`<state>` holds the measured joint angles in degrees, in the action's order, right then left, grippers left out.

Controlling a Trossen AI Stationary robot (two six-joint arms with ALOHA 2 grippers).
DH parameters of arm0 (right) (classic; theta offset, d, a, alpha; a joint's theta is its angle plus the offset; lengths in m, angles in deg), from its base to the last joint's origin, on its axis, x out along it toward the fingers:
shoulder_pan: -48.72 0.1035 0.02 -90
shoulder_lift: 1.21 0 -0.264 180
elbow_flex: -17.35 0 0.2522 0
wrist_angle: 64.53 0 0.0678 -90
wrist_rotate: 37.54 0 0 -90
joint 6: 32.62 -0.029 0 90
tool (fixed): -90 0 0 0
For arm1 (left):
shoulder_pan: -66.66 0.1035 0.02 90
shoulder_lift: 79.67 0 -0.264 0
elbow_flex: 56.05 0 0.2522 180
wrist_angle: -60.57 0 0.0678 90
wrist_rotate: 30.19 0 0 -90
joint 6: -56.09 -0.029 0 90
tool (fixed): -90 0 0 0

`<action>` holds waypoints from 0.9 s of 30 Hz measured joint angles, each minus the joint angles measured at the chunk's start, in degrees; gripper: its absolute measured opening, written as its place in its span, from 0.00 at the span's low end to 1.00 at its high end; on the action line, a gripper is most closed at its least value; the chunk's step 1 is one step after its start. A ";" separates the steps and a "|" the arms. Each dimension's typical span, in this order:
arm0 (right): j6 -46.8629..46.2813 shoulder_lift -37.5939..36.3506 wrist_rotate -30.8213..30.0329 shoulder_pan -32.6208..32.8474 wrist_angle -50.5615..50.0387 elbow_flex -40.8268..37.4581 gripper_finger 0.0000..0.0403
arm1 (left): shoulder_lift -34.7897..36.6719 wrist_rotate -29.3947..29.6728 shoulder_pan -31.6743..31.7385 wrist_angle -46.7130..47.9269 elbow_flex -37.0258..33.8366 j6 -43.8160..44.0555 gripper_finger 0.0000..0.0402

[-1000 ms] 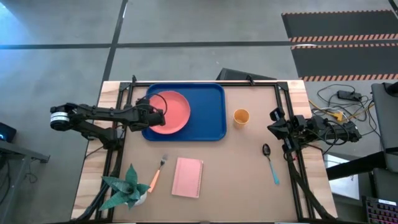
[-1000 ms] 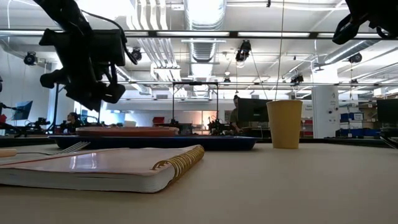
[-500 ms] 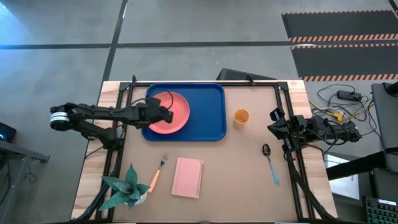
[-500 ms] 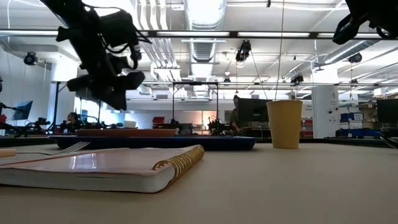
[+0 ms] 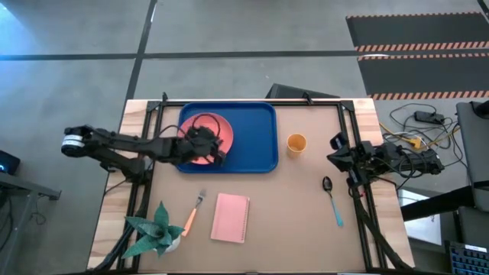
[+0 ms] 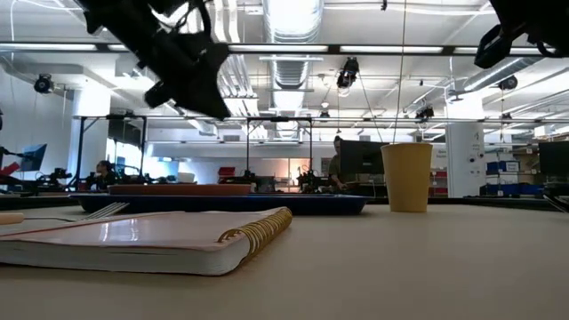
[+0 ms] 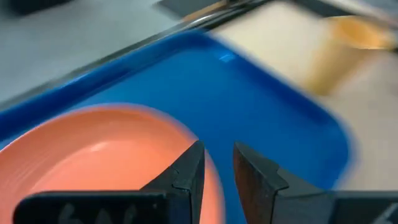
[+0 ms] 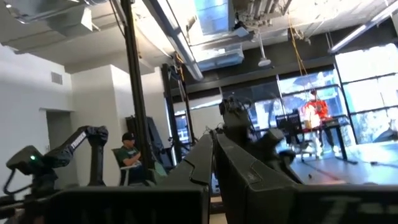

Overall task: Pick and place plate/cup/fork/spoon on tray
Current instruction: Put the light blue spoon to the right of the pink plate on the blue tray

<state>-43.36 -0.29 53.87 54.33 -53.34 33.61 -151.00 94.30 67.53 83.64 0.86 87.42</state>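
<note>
The coral-pink plate (image 5: 197,136) lies flat on the left part of the blue tray (image 5: 256,137); it also shows in the left wrist view (image 7: 93,155). My left gripper (image 5: 216,150) hovers over the plate's right rim, its fingers (image 7: 189,169) a narrow gap apart and empty. The orange-yellow cup (image 5: 296,143) stands upright on the table, right of the tray. The fork (image 5: 192,212) and the blue-handled spoon (image 5: 333,202) lie flat on the table. My right gripper (image 5: 337,156) is shut and empty at the table's right edge.
A pink spiral notebook (image 5: 231,218) lies near the front edge, between fork and spoon. A green plant (image 5: 156,229) stands at the front left corner. The tray's right half (image 5: 256,145) is bare.
My left gripper has gone toward the table's right edge across the plate and has risen. The plate stays flat on the tray.
</note>
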 joint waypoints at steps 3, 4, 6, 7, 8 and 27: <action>-2.06 0.00 -1.91 0.00 -1.56 0.00 0.02 | 0.00 -3.63 -3.11 -6.83 -0.33 -8.18 0.16; -2.67 0.00 -3.17 0.00 -2.42 0.00 0.02 | 0.00 -4.98 -4.08 -8.56 -0.39 -10.75 0.16; -2.82 0.00 -5.88 0.00 -4.60 0.00 0.02 | 0.01 -7.82 -5.77 -11.64 -0.41 -15.21 0.16; -2.89 0.02 -7.56 0.00 -5.98 0.06 0.02 | 0.07 -9.12 -6.57 -12.96 -0.41 -17.20 0.16; -3.18 0.18 -9.37 0.00 -7.87 0.39 0.02 | 0.12 -10.38 -7.32 -14.00 -0.43 -19.27 0.16; -6.26 26.38 -14.92 0.00 -32.69 23.76 0.02 | 0.82 -6.79 -11.36 -50.18 -14.30 -45.65 0.16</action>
<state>-49.62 26.09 38.94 54.33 -86.02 57.37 -150.18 87.52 56.17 33.46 -13.44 41.77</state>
